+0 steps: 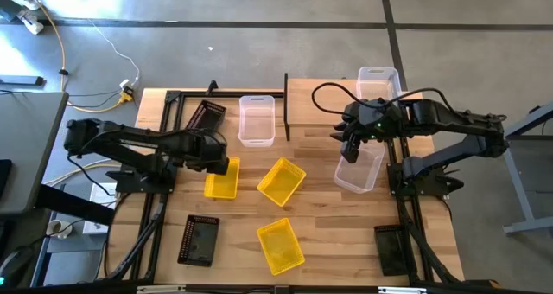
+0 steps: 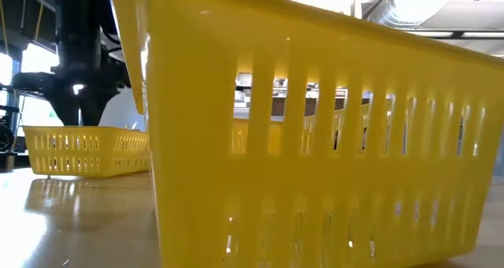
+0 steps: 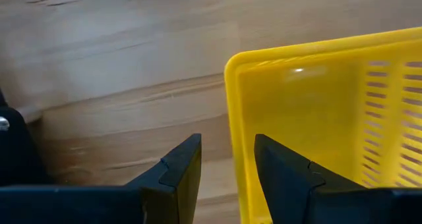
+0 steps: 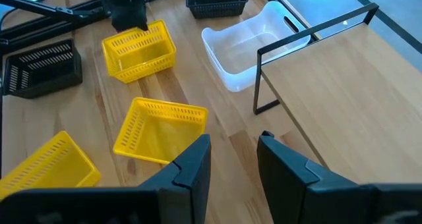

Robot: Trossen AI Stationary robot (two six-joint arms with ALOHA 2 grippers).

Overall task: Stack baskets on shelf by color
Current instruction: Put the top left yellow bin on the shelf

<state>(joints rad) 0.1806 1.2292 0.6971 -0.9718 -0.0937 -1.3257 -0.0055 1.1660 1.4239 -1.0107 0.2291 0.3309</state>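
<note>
Yellow basket (image 3: 330,132) wall seemingly between left gripper (image 3: 227,168) fingers.

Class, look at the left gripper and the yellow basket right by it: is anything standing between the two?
Nothing visible does. The left gripper sits at the yellow basket's rim, one finger outside the wall and the other over the inside. Other baskets lie near it.

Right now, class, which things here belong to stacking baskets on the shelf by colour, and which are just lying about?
Belong to the job:
yellow baskets
black baskets
clear baskets
shelf

Just lying about:
yellow cable on the floor
grey desk beside the table
</note>
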